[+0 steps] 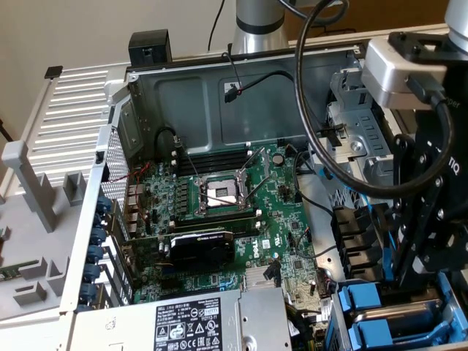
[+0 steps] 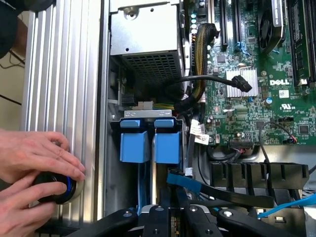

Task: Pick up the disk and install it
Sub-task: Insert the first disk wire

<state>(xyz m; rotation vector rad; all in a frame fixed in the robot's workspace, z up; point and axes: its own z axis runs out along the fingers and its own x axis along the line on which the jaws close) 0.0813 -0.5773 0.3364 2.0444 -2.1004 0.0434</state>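
gripper (image 2: 168, 221): over the drive bay (image 2: 114, 163); we cannot tell its grip.
disk (image 2: 168, 145): we see it blue-framed, standing in that bay, just beneath.
risk: we judge a tilted push could jam it, or snag the black cables (image 2: 237, 192) beside.

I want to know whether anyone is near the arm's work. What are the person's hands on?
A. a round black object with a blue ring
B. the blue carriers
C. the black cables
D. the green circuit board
A: one hand and the other hand close around the round black object by the ribbed metal panel, apart from the blue carriers.
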